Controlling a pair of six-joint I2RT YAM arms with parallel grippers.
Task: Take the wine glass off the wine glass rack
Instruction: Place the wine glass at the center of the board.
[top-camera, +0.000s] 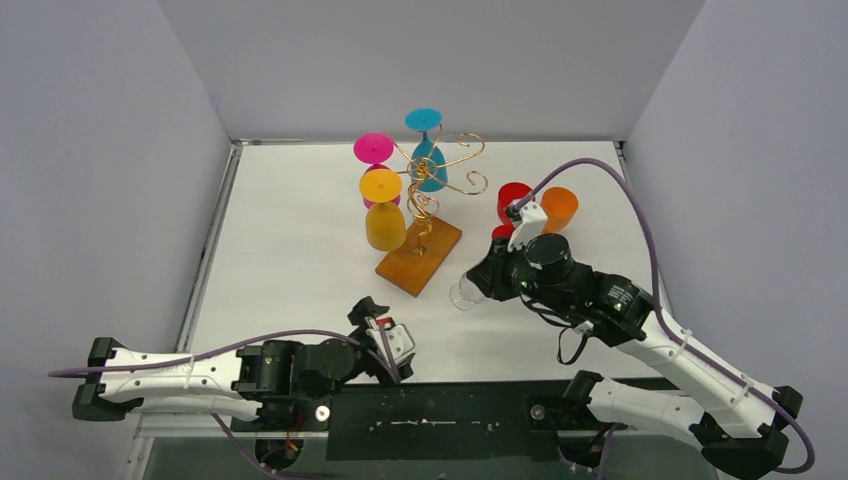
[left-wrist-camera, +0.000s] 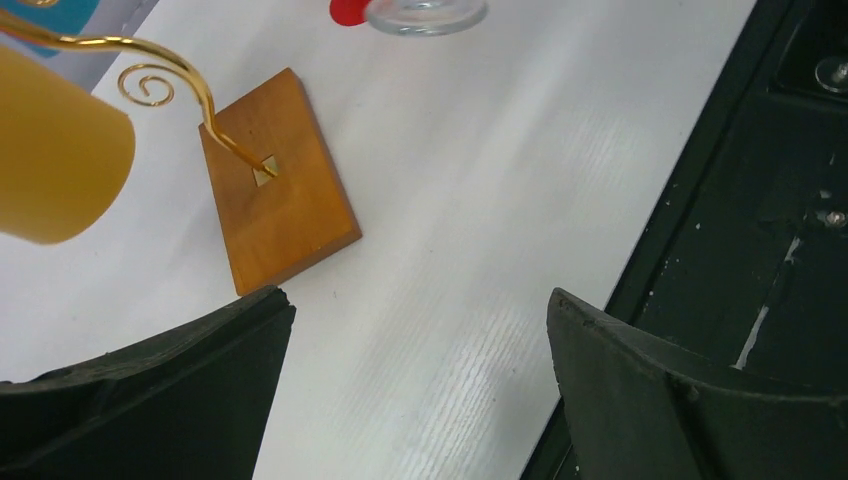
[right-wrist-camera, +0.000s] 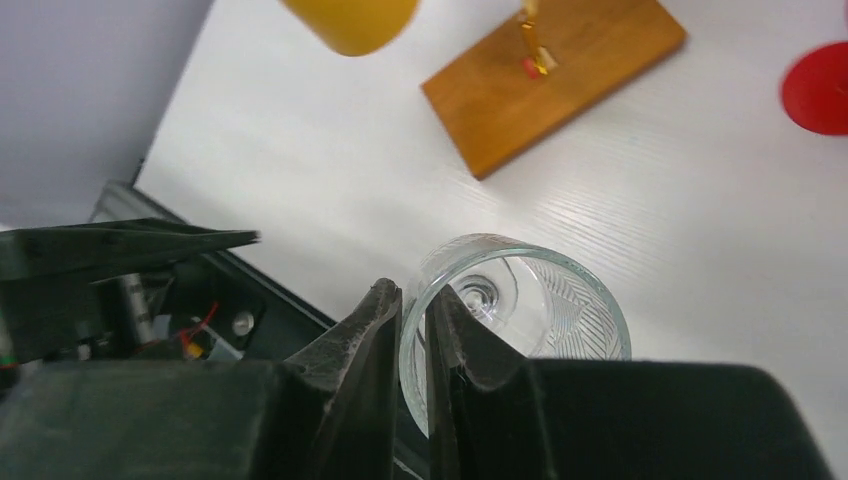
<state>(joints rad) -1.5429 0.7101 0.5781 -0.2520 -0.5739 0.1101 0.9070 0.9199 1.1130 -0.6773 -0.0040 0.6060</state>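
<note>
The wine glass rack (top-camera: 436, 185) is gold wire with scroll arms on an orange-brown wooden base (top-camera: 420, 256), also seen in the left wrist view (left-wrist-camera: 275, 190) and the right wrist view (right-wrist-camera: 555, 80). A yellow glass (top-camera: 384, 212), a pink glass (top-camera: 374, 150) and a teal glass (top-camera: 428, 160) hang on it upside down. My right gripper (right-wrist-camera: 415, 310) is shut on the rim of a clear wine glass (right-wrist-camera: 540, 300), one finger inside the bowl and one outside. The glass is tipped over, right of the base (top-camera: 465, 293), low at the table. My left gripper (left-wrist-camera: 420, 310) is open and empty.
A red glass (top-camera: 512, 203) and an orange glass (top-camera: 559, 208) stand on the table behind my right arm. The black mounting rail (top-camera: 450, 410) runs along the near edge. Grey walls close in the back and both sides.
</note>
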